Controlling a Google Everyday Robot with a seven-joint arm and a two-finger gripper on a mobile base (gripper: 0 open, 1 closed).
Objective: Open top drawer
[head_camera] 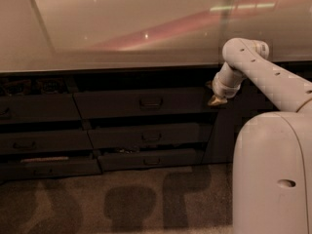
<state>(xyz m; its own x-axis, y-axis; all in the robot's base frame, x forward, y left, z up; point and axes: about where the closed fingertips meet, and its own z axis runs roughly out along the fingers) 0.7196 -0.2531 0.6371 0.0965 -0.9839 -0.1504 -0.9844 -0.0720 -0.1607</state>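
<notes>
The top drawer [141,103] is a wide dark-grey front under the counter with a small loop handle [151,102] at its centre. It stands slightly out from the cabinet, with a dark gap above it. My gripper [215,100] hangs from the white arm [263,74] at the drawer's right end, well to the right of the handle and not touching it. It holds nothing that I can see.
A glossy countertop [122,28] runs above the drawers. Two shallower drawers [151,136] sit below the top one, and more drawers [34,111] stand at the left. A plain dark cabinet door [222,130] is at the right. My white base [273,174] fills the lower right. Carpet lies below.
</notes>
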